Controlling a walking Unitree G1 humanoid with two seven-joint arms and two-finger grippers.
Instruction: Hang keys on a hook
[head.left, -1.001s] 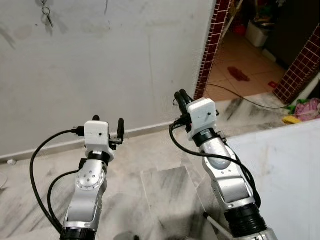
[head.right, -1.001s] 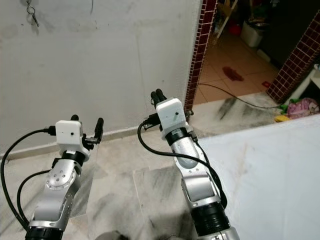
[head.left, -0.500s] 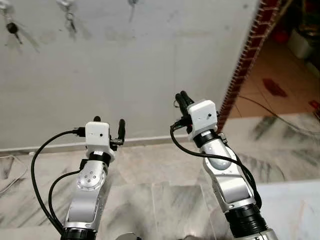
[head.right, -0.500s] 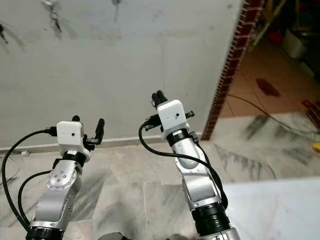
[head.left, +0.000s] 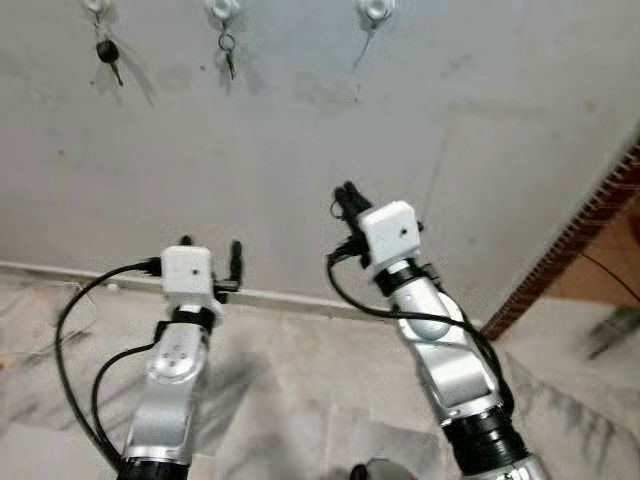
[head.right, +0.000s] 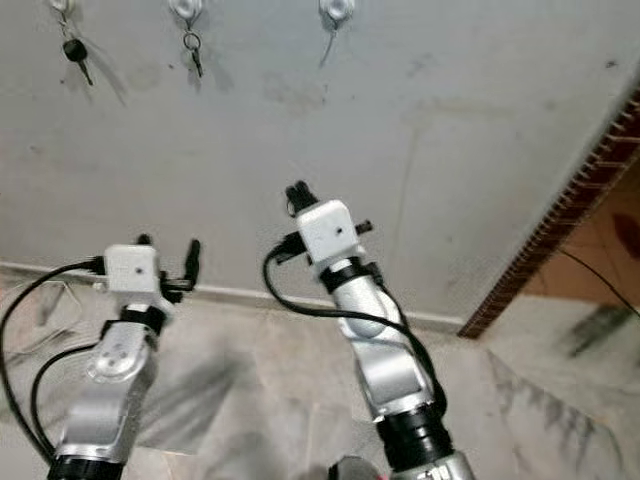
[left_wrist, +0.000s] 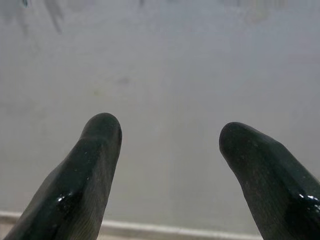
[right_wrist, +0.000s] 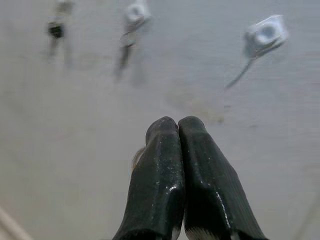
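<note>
Approach to the bare hook (head.left: 373, 10), by the look of things, with hanging not yet begun. Right claw (head.left: 347, 200) well below the bare hook, pressed tight, fingertip against fingertip, aimed up at the wall (head.left: 480, 120). Keys for hanging not plainly seen: only a pale sliver (right_wrist: 137, 155) beside the shut fingers in the right wrist view, possibly part of them, too blurred to tell. Left claw (head.left: 211, 250) spread wide, holding nothing, lower than the bare hook and off to the robot's left, facing blank wall.

For a clean job, probably: raise the right claw straight toward the bare hook, bring the ring's opening above the hook's tip, then lower onto it before loosening. Approach slowly, since a hard wall leaves no give. Avoid drifting toward the two taken hooks on the robot's left of the bare hook: the middle hook (head.left: 222, 10) with a small key on a ring (head.left: 228, 55), and the far hook (head.left: 97, 5) with a black-headed key (head.left: 105, 52). Something thin trailing down from the bare hook, perhaps a wire or a shadow; unclear.

Wall grey, scuffed and stained, with a pale skirting (head.left: 290, 297) far beneath the bare hook. Marble floor (head.left: 300, 400) underfoot, veined grey. Dark red brick edge (head.left: 580, 240) on the robot's right of the bare hook, lower down, opening onto an orange tiled floor.
</note>
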